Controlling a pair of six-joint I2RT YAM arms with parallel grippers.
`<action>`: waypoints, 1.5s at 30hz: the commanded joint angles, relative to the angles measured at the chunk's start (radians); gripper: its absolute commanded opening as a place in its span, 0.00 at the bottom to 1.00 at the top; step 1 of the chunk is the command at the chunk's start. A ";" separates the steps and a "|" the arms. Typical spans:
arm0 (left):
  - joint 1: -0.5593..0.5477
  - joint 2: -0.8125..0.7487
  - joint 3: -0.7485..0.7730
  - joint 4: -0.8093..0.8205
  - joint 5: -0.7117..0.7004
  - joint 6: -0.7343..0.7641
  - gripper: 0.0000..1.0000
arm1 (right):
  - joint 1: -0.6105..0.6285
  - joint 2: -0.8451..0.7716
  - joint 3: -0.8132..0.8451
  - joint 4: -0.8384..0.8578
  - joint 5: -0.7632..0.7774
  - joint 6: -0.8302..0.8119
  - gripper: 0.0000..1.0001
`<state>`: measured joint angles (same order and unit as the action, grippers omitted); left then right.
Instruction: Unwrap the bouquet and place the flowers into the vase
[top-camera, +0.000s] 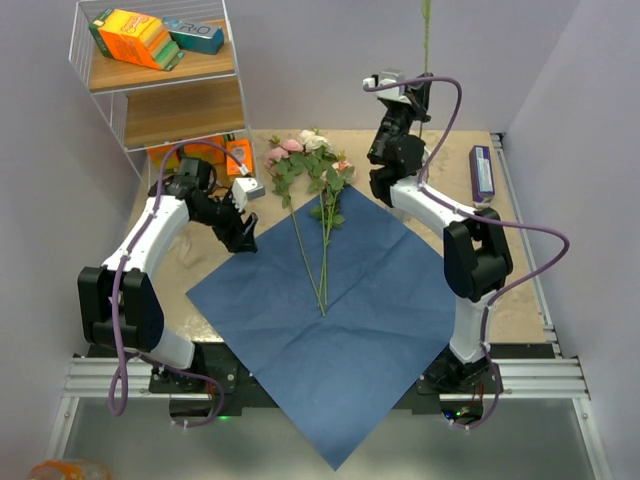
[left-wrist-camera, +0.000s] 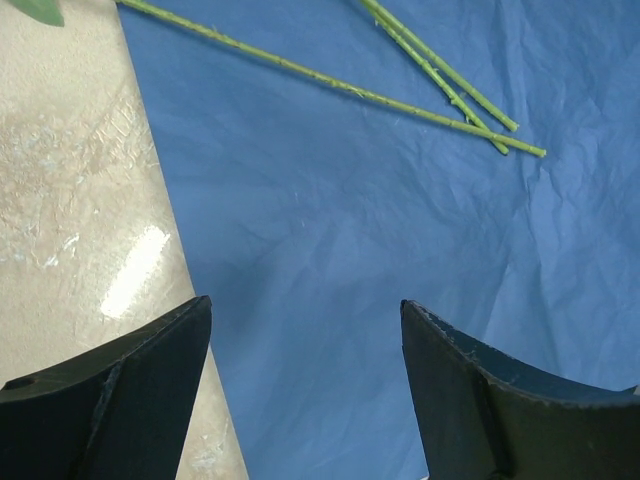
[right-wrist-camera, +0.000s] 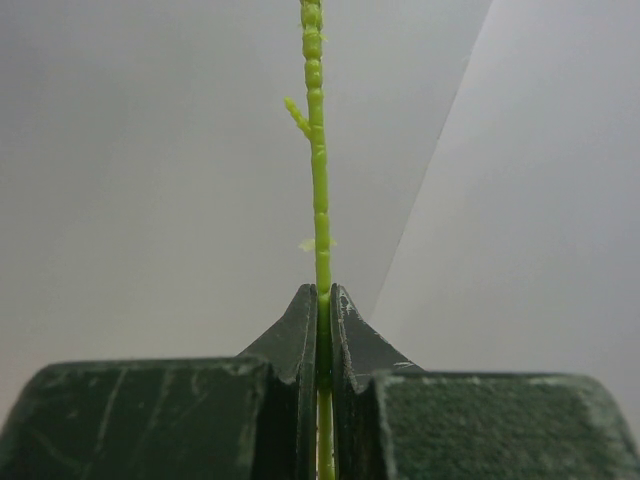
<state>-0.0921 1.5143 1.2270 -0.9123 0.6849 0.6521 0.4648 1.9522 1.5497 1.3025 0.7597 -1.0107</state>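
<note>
Gripping one green stem upright, the right gripper hangs high above the far side of the table. Its jaws are clamped tight on the stem, which runs straight out of the top of the overhead view; its upper end is out of sight.

One sheet of blue paper lies spread flat as a diamond on the table. The flowers rest on it. Their pink and cream heads are bunched at the paper's far corner, partly on bare tabletop, and their stalks point toward the arms. The left wrist view shows three stalks, two of them touching near their cut ends.

The left gripper hovers over the paper's left edge with its jaws wide apart and nothing between them.

One wire shelf stands at the far left. It holds one orange box and one teal box on top. One purple box lies at the far right edge.
</note>
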 joint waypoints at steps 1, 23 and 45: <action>0.012 -0.002 0.048 -0.031 0.031 0.038 0.81 | 0.009 -0.013 -0.026 0.451 -0.004 -0.016 0.00; 0.017 -0.068 0.026 -0.030 0.024 0.021 0.80 | 0.092 -0.203 -0.309 0.495 0.257 0.021 0.26; 0.017 -0.083 0.046 -0.049 0.058 0.021 0.79 | 0.110 -0.491 -0.394 -0.352 0.340 0.555 0.74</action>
<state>-0.0845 1.4654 1.2366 -0.9531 0.7055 0.6731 0.5617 1.6547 1.2213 1.1809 1.0840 -0.7410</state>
